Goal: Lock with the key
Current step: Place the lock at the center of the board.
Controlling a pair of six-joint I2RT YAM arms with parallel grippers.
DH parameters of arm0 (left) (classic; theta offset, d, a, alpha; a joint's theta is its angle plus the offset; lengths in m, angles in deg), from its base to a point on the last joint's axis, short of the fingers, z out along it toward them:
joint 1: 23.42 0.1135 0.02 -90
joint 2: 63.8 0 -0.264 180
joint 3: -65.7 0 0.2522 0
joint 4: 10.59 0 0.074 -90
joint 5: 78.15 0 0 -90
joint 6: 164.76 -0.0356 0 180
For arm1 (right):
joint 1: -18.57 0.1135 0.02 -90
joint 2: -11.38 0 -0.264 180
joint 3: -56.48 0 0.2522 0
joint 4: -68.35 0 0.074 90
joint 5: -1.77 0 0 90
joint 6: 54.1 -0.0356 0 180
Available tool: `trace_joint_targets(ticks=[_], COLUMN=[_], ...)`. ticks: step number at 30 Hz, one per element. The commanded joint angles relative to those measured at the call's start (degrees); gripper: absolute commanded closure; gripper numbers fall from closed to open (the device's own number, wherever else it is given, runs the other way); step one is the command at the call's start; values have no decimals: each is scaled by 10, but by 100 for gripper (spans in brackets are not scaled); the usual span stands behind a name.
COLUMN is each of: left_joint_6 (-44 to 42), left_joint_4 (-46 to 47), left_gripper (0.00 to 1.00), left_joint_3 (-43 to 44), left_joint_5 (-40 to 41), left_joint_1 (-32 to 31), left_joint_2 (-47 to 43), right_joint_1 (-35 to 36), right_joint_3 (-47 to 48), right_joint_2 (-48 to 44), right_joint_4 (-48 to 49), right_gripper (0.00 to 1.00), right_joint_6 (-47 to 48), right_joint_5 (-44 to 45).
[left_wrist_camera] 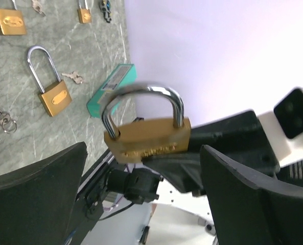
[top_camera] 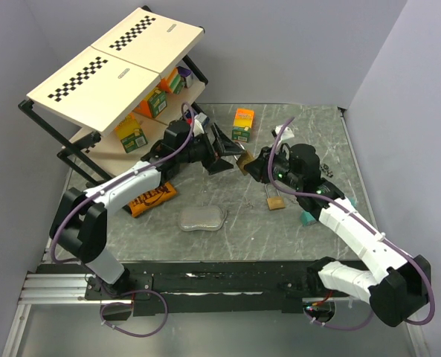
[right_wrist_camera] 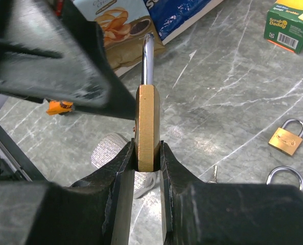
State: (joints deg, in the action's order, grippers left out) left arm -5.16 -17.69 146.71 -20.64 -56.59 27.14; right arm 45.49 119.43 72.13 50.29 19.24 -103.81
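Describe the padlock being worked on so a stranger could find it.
Look above the middle of the grey marbled table. The brass padlock is clamped in the right tool, off the surface; the other padlocks lie flat on the table.

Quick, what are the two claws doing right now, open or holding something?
Left gripper: open, holding nothing.
Right gripper: closed on the brass padlock.

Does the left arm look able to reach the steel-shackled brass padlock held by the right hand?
Probably yes: the right hand grips the brass padlock by its body, and the open left hand faces it with nothing between.
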Motion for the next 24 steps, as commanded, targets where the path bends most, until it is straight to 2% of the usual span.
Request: trace_joint_targets(ticks=[1,8,14,18,24], left_joint_6=[40,33,33,36,30], left_joint_4=[35,27,19,17,0], left_gripper=[4,2,17,24,16], left_joint_3=[33,56,58,62,76], left_joint_5=[11,9,8,8,13], left_joint_1=[-5,-15,-16,-16,-18], left_joint_2=[8,24,29,35,43], right_joint_1=[9,22,24,29,38], right_joint_3=[45,50,47,44,42], right_joint_2=[-7,1,3,3,4], right_joint_4=[90,83,83,82,79], right_gripper=[100,100,100,100,100], right_joint_6=[3,27,38,46,62], right_joint_5=[13,27,36,40,52])
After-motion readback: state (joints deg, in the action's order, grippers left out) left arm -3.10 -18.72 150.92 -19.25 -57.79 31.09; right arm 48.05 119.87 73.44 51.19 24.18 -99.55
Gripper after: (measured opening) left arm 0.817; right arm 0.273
